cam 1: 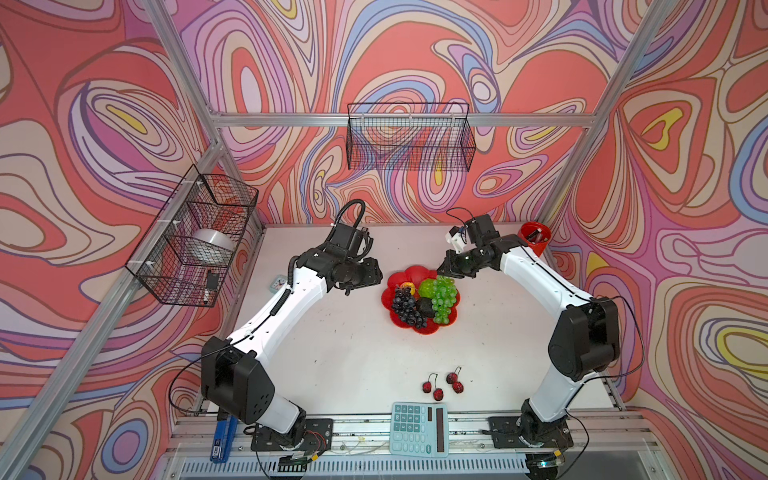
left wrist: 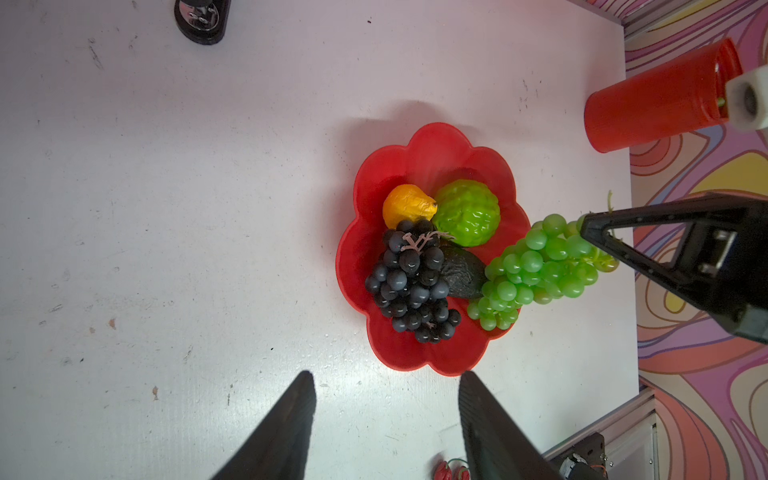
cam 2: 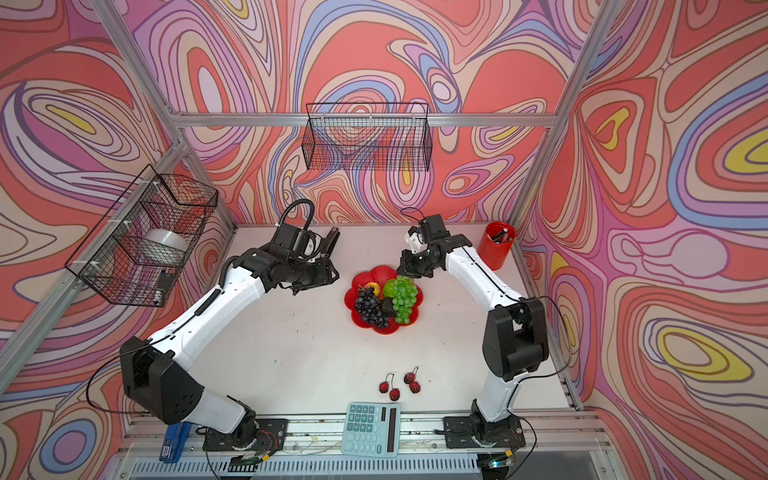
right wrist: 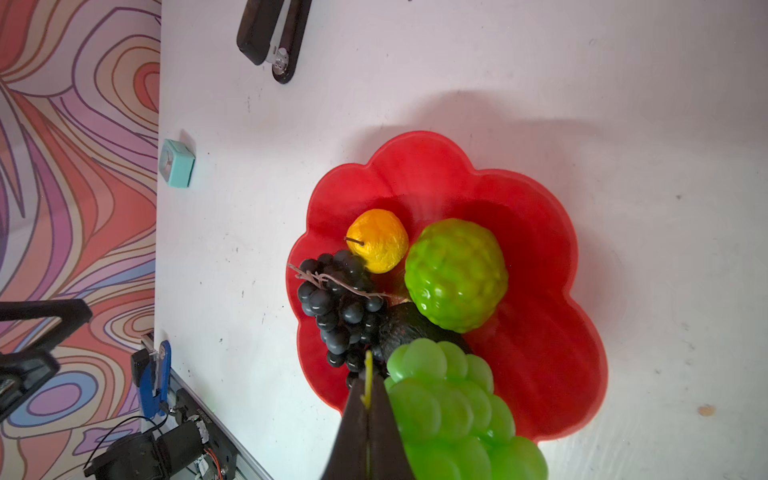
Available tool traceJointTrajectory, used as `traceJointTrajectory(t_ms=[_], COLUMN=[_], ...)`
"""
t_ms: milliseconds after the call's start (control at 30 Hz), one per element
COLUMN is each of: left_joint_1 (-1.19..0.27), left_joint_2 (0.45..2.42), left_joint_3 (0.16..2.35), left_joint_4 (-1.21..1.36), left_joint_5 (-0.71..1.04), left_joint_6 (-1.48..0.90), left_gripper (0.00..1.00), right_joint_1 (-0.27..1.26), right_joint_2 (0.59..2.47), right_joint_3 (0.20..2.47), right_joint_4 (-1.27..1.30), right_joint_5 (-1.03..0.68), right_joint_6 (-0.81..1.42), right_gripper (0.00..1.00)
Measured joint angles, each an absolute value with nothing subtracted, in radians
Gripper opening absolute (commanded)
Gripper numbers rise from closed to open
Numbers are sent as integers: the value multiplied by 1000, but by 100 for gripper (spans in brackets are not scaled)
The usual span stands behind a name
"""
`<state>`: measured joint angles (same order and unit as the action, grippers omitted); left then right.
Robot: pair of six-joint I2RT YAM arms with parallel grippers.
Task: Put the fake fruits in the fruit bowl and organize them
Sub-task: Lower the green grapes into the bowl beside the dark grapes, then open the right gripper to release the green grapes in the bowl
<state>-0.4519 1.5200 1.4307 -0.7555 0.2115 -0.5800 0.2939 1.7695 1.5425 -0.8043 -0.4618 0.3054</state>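
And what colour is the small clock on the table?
The small clock is mint green with a pale face; the right wrist view shows it best.

White table (cam 1: 332, 353) with fruit bowl (cam 1: 415, 272), red berries (cam 1: 437, 394), red cup (cam 1: 540, 246), teal clock (right wrist: 176, 163), black stapler (right wrist: 266, 33)

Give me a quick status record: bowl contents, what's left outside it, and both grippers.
bowl: fruit bowl, red, scalloped rim, mid-table
in bowl: dark purple grape bunch, small yellow fruit, bumpy lime-green ball, dark avocado
being placed: green grape bunch, held by its stem over the bowl's side nearest the right arm
outside bowl: small red stemmed berries, on the table near the calculator
right gripper: shut on the green grape bunch's stem
left gripper: open, empty, beside the bowl
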Motion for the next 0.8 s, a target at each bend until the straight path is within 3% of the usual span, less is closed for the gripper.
traceJointTrajectory(t_ms=[800], left_joint_1=[-452], left_joint_2=[1522], left_joint_3=[1431], left_joint_4=[-763], left_joint_5=[212], left_joint_6=[-585], left_gripper=[59], right_joint_1=[423], right_joint_2=[1936], right_joint_3=[1638], right_joint_4=[-817], right_joint_5=[-422], right_joint_6=[181], right_gripper=[0])
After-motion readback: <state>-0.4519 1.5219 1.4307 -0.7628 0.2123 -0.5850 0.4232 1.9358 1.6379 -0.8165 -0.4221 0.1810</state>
